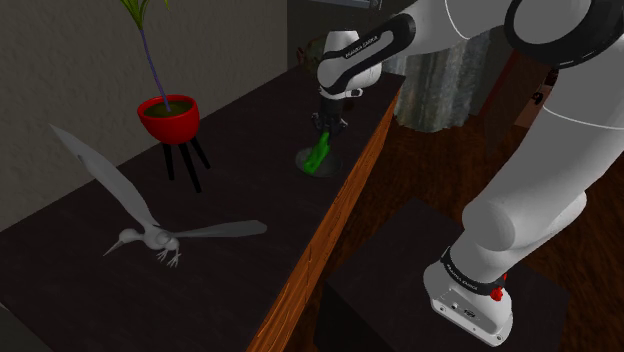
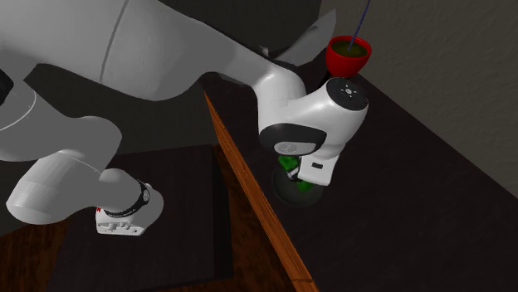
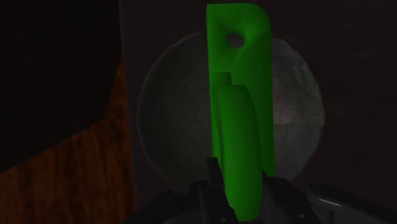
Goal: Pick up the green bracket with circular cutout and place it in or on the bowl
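Pinching the green bracket (image 3: 238, 114) between its fingers, my gripper (image 1: 326, 122) hangs over the far end of the tabletop (image 1: 240, 170), close to its wooden front edge (image 1: 340, 200). In the shoulder view the bracket sits at six o'clock from the gripper. Its long axis runs on from my fingers toward the surface, with the small round hole at the far tip. The grey bowl (image 3: 167, 108) lies straight beyond it (the bracket crosses the bowl's middle as I look along my fingers). Whether the low end touches the bowl I cannot tell. I judge the next move to be a short straight descent and a release, with no sideways correction. The red plant pot (image 1: 170, 118) stands at ten o'clock from the bowl, well apart.
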You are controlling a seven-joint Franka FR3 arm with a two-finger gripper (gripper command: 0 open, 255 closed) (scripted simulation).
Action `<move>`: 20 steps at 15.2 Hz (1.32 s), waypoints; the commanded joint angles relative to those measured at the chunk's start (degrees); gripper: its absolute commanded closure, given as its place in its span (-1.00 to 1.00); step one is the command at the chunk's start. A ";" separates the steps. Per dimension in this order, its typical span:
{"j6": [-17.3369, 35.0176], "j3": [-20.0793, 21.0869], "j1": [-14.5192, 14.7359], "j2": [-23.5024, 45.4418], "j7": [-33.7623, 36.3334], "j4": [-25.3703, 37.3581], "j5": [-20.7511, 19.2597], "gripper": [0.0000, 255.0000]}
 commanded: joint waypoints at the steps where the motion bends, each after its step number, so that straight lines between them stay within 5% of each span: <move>1: 1.57 -0.07 0.03 1.04 0.09 -0.51 -0.31 1.00; 10: 2.97 -0.12 0.09 1.97 0.23 -1.01 -0.59 1.00; 11: 2.97 -0.12 0.09 1.97 0.23 -1.01 -0.59 -1.00; 16: 2.97 -0.12 0.09 1.97 0.23 -1.01 -0.58 -1.00; 20: -3.91 -0.06 -0.33 -2.03 -0.58 1.97 0.54 -1.00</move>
